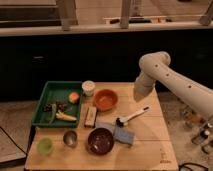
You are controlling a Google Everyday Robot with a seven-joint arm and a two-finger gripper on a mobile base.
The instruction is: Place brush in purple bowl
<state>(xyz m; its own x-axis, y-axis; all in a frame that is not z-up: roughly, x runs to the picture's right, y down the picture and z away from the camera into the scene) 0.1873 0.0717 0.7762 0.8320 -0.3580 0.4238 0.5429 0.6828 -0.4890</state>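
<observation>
The brush (pixel 134 115) lies on the wooden table (pixel 150 142), its white handle slanting up to the right and its dark head at the lower left. The dark purple bowl (pixel 101 140) stands near the table's front, to the left of and below the brush head. My gripper (pixel 138 98) hangs at the end of the white arm, over the table's back right part, just above and behind the brush handle. It holds nothing that I can see.
An orange bowl (pixel 105 99) stands behind the purple one. A blue-grey sponge pad (pixel 123 134) lies between the purple bowl and the brush. A green tray (pixel 50 86) with food is at left. A white cup (pixel 88 87), a metal cup (pixel 70 138), a green cup (pixel 45 145) and a small block (pixel 90 116) also stand on the table.
</observation>
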